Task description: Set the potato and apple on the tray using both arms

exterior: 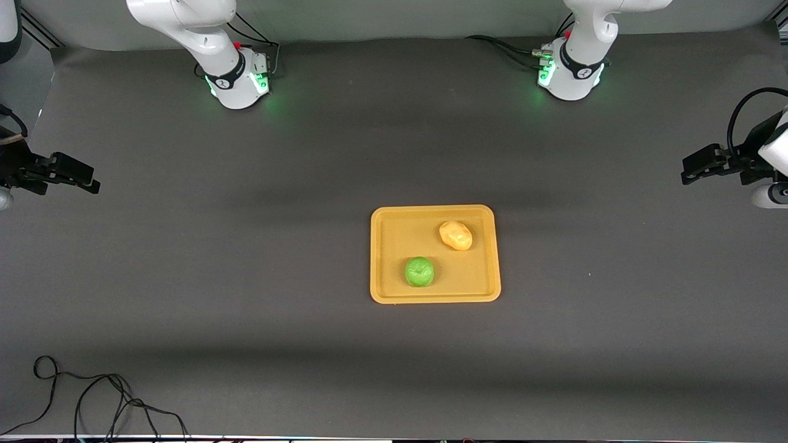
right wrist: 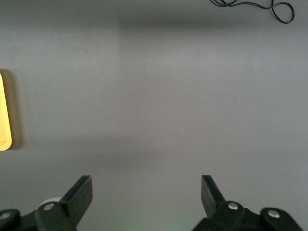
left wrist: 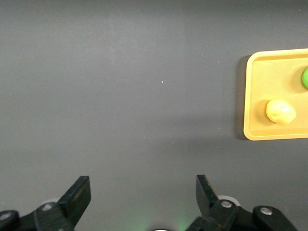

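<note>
Orange-yellow tray [exterior: 434,254] lay on the dark grey bench [exterior: 246,258] about midway between the two arms' ends in the front view. Apple [exterior: 419,272] sat in the tray, in the part nearer the front camera and toward the right arm's end. Potato [exterior: 456,235] sat in the tray too, farther from the camera and toward the left arm's end, apart from the apple. Left gripper [exterior: 702,166] hung over bare bench at the left arm's end, well apart from the tray, waiting. Right gripper [exterior: 77,174] hung over bare bench at the right arm's end, also waiting. Loose black cable [exterior: 92,397] lay at the bench edge nearest the camera.

Left wrist view: left gripper [left wrist: 143,195] had its jaws wide apart, holding nothing; tray [left wrist: 255,96], potato [left wrist: 280,111] and a sliver of apple [left wrist: 305,78] showed at the frame edge.

Right wrist view: right gripper [right wrist: 147,192] had its jaws wide apart and empty over bare bench; tray [right wrist: 5,115] rim and cable [right wrist: 274,8] were just visible.
</note>
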